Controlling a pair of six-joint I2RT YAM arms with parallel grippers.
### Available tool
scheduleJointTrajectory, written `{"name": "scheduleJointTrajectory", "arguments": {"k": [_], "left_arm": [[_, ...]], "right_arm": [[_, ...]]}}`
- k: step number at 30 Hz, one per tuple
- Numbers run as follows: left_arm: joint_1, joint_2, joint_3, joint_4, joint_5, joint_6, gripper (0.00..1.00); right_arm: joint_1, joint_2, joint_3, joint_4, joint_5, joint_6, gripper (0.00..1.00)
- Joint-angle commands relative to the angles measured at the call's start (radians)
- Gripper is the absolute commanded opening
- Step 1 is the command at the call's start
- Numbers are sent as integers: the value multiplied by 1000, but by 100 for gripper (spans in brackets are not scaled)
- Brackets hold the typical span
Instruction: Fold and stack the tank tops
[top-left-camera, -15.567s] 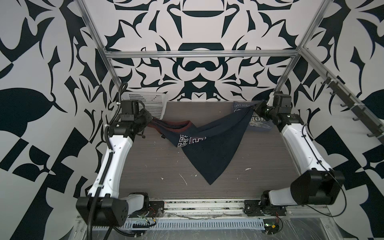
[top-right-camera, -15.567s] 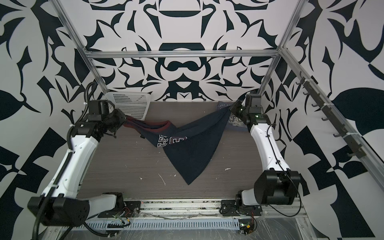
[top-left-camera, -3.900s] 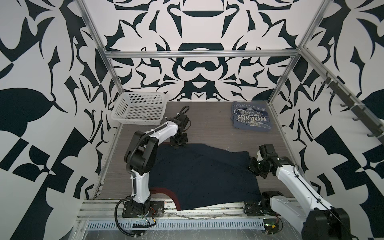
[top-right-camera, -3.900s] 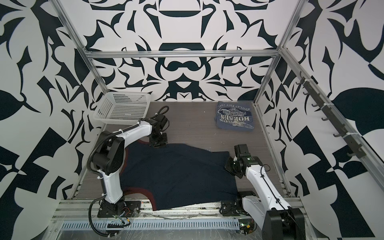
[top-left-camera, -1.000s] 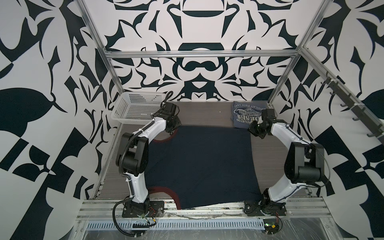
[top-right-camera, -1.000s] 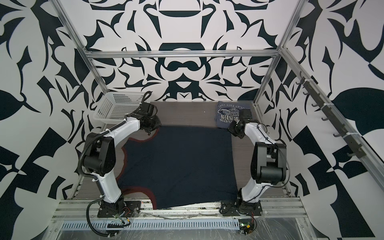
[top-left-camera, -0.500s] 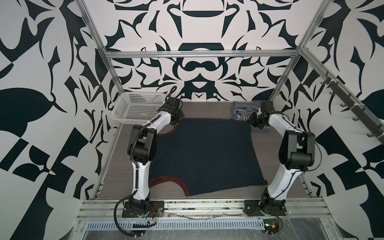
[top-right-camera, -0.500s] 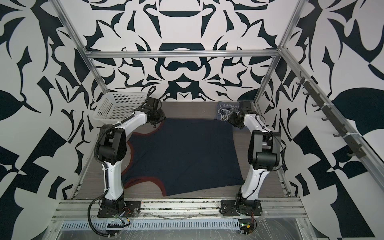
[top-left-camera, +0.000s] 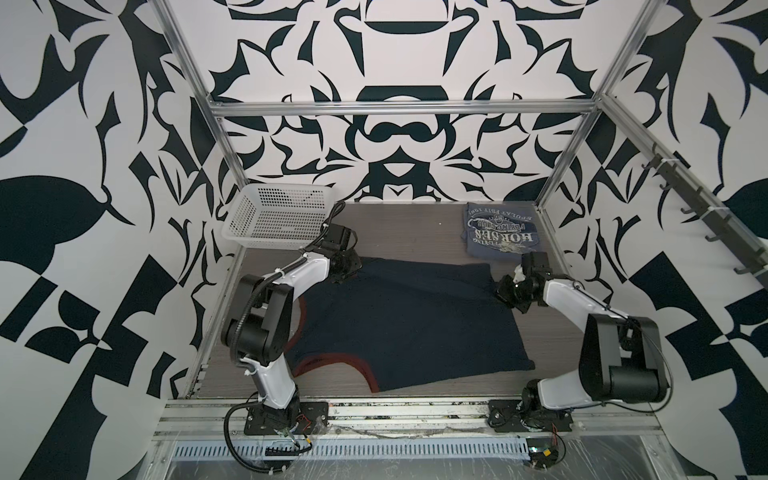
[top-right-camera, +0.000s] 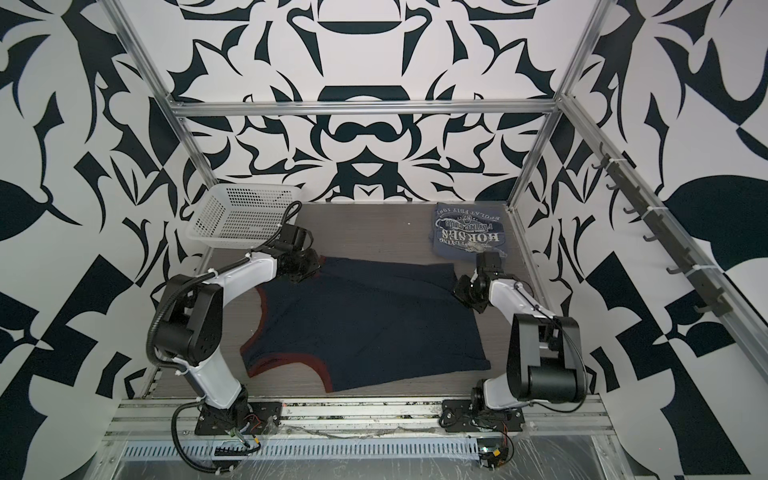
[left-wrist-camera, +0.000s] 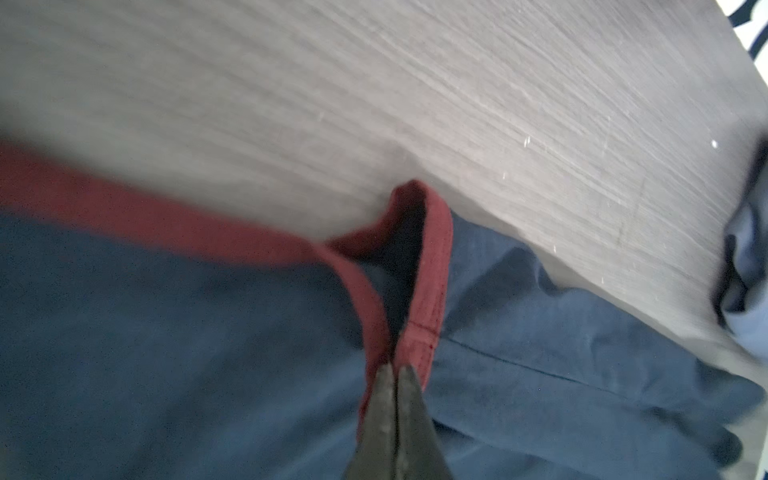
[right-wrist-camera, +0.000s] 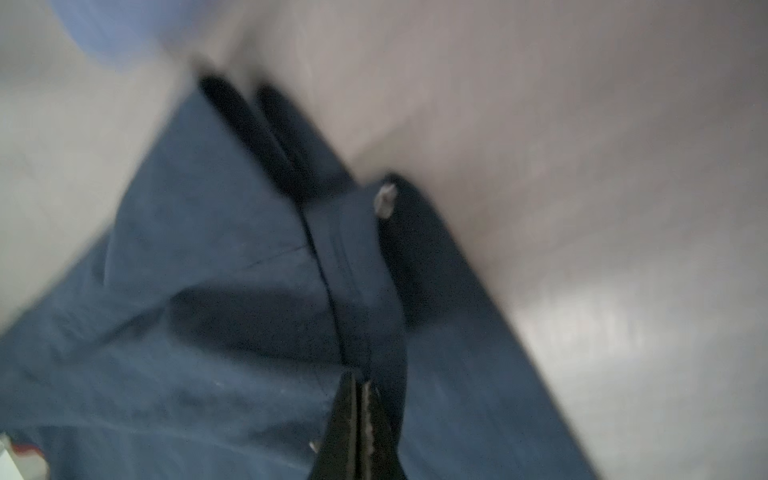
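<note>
Your left gripper (top-left-camera: 344, 275) (top-right-camera: 304, 274) is at the far left corner of the navy top (top-left-camera: 407, 316) (top-right-camera: 365, 324). Your left wrist view shows the left gripper (left-wrist-camera: 397, 370) with its jaws pressed together on the red trim (left-wrist-camera: 432, 266). A loop of that trim stands up just past the fingertips.

Your right gripper (top-left-camera: 505, 291) (top-right-camera: 462, 293) is at the far right corner of the same top. In your right wrist view the picture is blurred, but the right gripper (right-wrist-camera: 357, 380) is closed tight on a stitched edge of the navy cloth. So each arm has one far corner pinched, and the far edge of the top runs between them.

In both top views the navy top lies spread over the middle of the table (top-left-camera: 399, 220) (top-right-camera: 365, 222). Its plain hem side is toward your right arm. A red-trimmed curved opening (top-left-camera: 332, 360) (top-right-camera: 291, 360) is at the near left, close to your left arm's base. You can see a few shallow creases across the cloth and no lettering.

The grey-blue top (top-left-camera: 500, 232) (top-right-camera: 469, 235) lies folded in the far right corner of the table with its white print facing up. It is near your right gripper but clear of the navy top. The white basket (top-left-camera: 270, 226) (top-right-camera: 237, 226) sits in the far left corner, just behind your left gripper.
</note>
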Motion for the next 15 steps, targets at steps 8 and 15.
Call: {"name": "scheduleJointTrajectory", "arguments": {"k": [8,15], "left_arm": [[-3,-53,-124,78,5,-21,0],[-4,-42,-122,90,6,-20,0]], "right_arm": [[-4,-115,91,-97,-39,-34,39],[-9,65,226,-72,-19,-45,38]]}}
